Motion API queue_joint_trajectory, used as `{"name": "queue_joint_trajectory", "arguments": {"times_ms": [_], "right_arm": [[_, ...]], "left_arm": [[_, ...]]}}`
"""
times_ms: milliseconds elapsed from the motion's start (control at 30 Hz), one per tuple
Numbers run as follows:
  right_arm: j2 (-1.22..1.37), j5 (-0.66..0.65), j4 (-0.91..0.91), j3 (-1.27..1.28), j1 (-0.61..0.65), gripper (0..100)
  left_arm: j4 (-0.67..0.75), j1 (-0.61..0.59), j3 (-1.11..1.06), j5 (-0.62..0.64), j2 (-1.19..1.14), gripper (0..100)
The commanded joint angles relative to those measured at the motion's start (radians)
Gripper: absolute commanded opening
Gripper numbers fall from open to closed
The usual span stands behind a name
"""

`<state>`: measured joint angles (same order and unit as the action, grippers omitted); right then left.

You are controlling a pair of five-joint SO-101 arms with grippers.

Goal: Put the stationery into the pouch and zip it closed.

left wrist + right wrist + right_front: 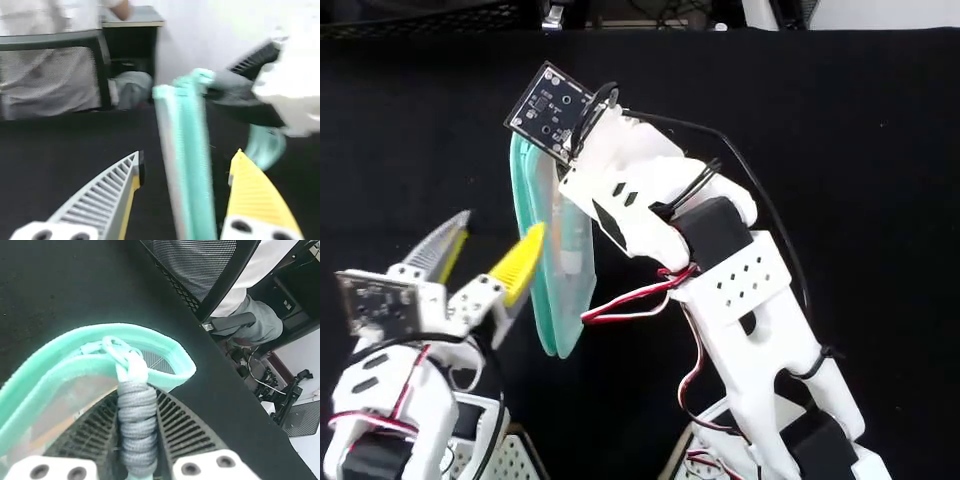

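A teal pouch (pixel 565 270) with translucent sides hangs on edge above the black table, its long axis running front to back. My right gripper (pixel 137 390) is shut on the grey zipper cord (pixel 137 425) at the pouch's far end, under its camera board (pixel 552 108). The teal rim (pixel 165 347) curves around that end. My left gripper (pixel 500 225) is open at the pouch's left side, its yellow finger (pixel 520 260) against the teal edge. In the left wrist view the pouch edge (pixel 192 200) runs between the two fingers (pixel 107 192). Something pale shows through the pouch wall; I cannot tell what.
The right arm's white links (pixel 750 300) and cables slant across the table's middle right. Both arm bases (pixel 410 430) sit at the front edge. A mesh chair (pixel 50 75) and a dark cabinet (pixel 132 55) stand beyond the table's far edge.
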<state>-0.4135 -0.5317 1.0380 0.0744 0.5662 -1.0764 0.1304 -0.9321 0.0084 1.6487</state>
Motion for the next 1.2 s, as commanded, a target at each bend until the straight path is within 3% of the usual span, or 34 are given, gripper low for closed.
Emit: {"name": "queue_joint_trajectory", "arguments": {"times_ms": [0, 200, 367, 567, 967, 1033, 1167], "right_arm": [[-0.041, 0.0, -0.003, -0.035, -0.005, 1.2], [-0.041, 0.0, 0.006, -0.035, -0.005, 1.2], [-0.042, 0.0, 0.028, -0.036, -0.002, 1.2], [-0.045, 0.0, 0.071, -0.038, 0.075, 1.2], [-0.308, -0.008, 0.061, 0.142, 0.077, 1.2], [-0.343, -0.008, 0.06, 0.188, 0.078, 1.2], [-0.384, -0.008, 0.06, 0.254, 0.075, 1.3]], "left_arm": [[0.083, 0.061, -0.054, -0.003, 0.0, 29], [0.164, 0.061, -0.142, -0.003, 0.0, 29], [0.247, -0.007, -0.183, 0.0, -0.011, 29], [0.341, 0.012, -0.17, 0.0, -0.199, 29], [0.235, 0.019, 0.007, 0.0, -0.301, 29], [0.233, 0.022, 0.007, 0.0, -0.301, 25], [0.181, 0.019, 0.031, -0.025, -0.284, 2]]}}
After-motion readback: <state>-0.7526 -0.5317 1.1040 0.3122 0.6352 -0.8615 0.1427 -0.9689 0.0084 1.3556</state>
